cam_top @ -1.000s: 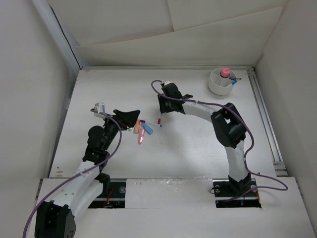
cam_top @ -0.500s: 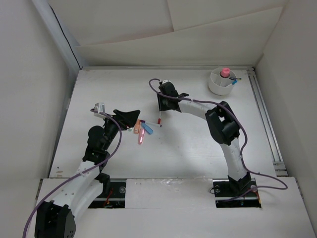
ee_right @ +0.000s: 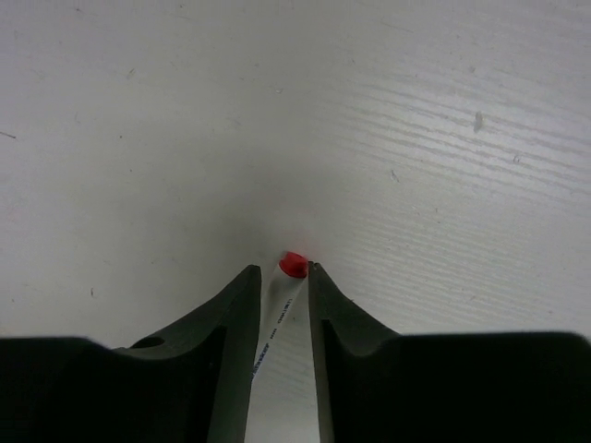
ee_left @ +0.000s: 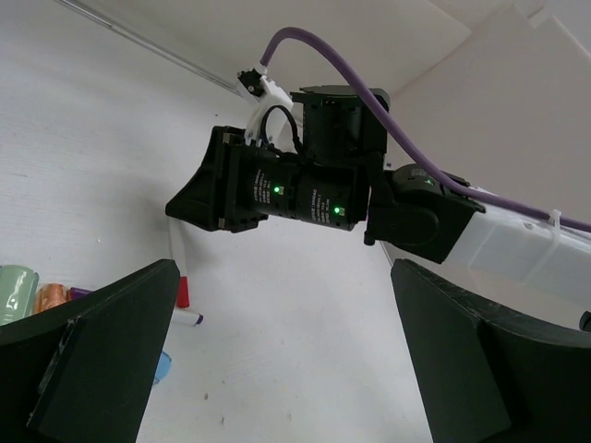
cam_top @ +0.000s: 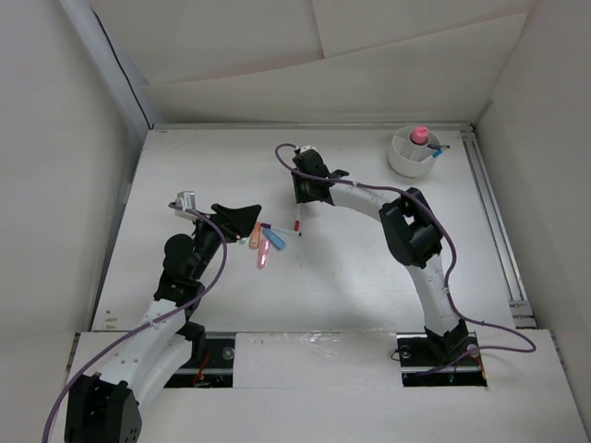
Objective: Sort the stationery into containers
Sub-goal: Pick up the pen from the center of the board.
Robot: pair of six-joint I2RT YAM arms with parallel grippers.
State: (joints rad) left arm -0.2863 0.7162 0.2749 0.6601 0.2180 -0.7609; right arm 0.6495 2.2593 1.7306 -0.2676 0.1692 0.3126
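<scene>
A thin white pen with a red end [cam_top: 297, 220] lies on the table, and my right gripper [cam_top: 298, 203] reaches down over it. In the right wrist view the jaws [ee_right: 281, 270] are partly open around this pen [ee_right: 275, 318], which lies at a slant between both fingers, its red tip [ee_right: 293, 265] against the right one. My left gripper [cam_top: 242, 218] hovers open beside the loose stationery: orange [cam_top: 254, 238], blue [cam_top: 274, 241] and pink [cam_top: 263, 257] highlighters. Nothing sits between its fingers [ee_left: 102, 360]. The round white container [cam_top: 406, 162] stands far right with a pink bottle [cam_top: 420, 135] in it.
A pen with a purple tip [ee_left: 189, 317] and a green highlighter [ee_left: 14, 291] lie by the left fingers. White walls enclose the table on three sides. A metal rail [cam_top: 494, 221] runs along the right edge. A blue-tipped pen [cam_top: 436, 153] leans out of the container.
The right gripper's jaws have narrowed onto the red-ended pen, and the right arm has shifted slightly left. The left arm has not moved.
</scene>
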